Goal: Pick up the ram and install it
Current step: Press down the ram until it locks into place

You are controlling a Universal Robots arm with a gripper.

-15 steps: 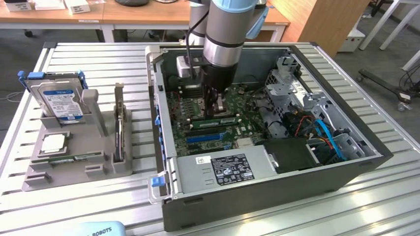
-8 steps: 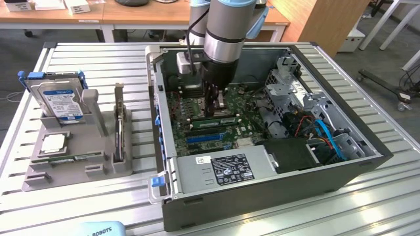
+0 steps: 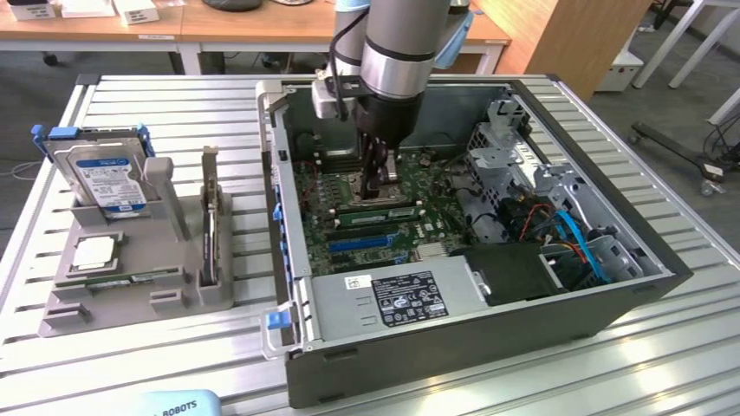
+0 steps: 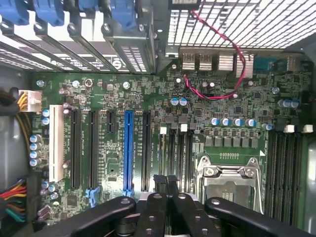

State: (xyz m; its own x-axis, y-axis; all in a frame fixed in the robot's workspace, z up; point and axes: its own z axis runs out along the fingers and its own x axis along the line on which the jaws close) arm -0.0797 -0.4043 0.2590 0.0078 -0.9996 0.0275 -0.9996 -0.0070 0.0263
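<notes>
Inside an open steel case (image 3: pixel 463 347) on a ribbed metal table (image 3: pixel 173 113): a round grey arm (image 3: pixel 399 43) reaching straight down, ending in a black gripper (image 3: pixel 382 186) (image 4: pixel 165 178). Closed all the way, the slim dark fingers (image 4: pixel 159 183) pressed flat together, with nothing seen clamped between them.

Just under the tips, on the near side: the ram (image 3: pixel 376 211), a thin green strip with pale labels, standing on edge in a slot of the board (image 3: pixel 318 186). Cannot tell whether touched or just clear.

From the wrist: a green board dense with solder points, small round capacitors and long black slots, with one blue slot (image 4: pixel 128 148) among them. Beside the fingertips, a square socket (image 4: pixel 229 180) framed in bright metal.

Tight quarters: case walls on all sides, a boxy labelled power supply (image 3: pixel 393 299) at the near edge, a drive cage and blue cables (image 3: pixel 578 243) toward the exterior view's right. Open room straight above only.

Well apart, on the exterior view's left: a grey moulded holder (image 3: pixel 69 316) with a hard drive (image 3: pixel 107 178) upright and a second green stick (image 3: pixel 116 282) lying flat in its front groove.
</notes>
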